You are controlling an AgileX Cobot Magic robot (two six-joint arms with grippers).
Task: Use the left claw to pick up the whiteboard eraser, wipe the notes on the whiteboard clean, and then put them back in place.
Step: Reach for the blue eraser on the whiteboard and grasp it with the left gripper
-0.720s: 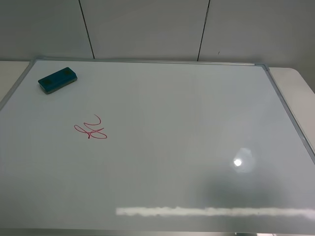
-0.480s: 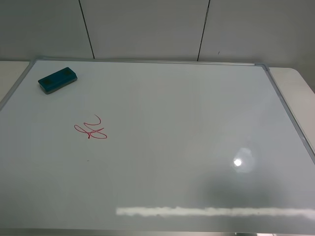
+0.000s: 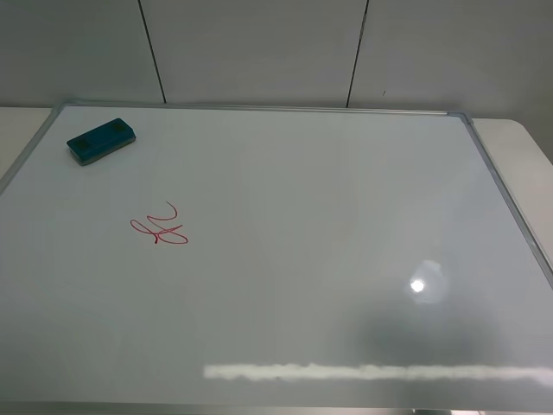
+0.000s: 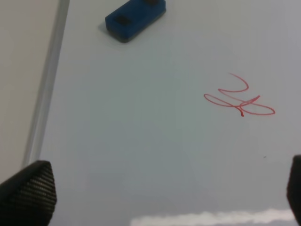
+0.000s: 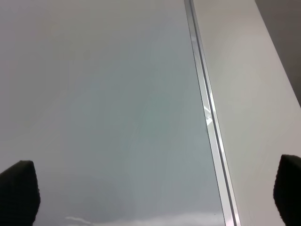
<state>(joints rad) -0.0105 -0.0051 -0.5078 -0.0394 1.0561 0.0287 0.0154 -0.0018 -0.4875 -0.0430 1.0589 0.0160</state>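
The whiteboard (image 3: 302,216) lies flat and fills most of the exterior view. The teal-blue whiteboard eraser (image 3: 102,141) rests on its far left corner. The red notes (image 3: 160,226) are a small scribble nearer than the eraser and a little to its right. Neither arm shows in the exterior view. In the left wrist view, the left claw (image 4: 162,197) is open and empty above the board, with the eraser (image 4: 135,18) and notes (image 4: 239,99) ahead of it. The right gripper (image 5: 154,193) is open and empty over the board's right side.
The board's silver frame (image 5: 207,117) runs along the right edge, with pale table surface (image 5: 254,94) beyond it. The left frame edge (image 4: 47,84) shows beside the left claw. A grey panelled wall (image 3: 259,52) stands behind the board.
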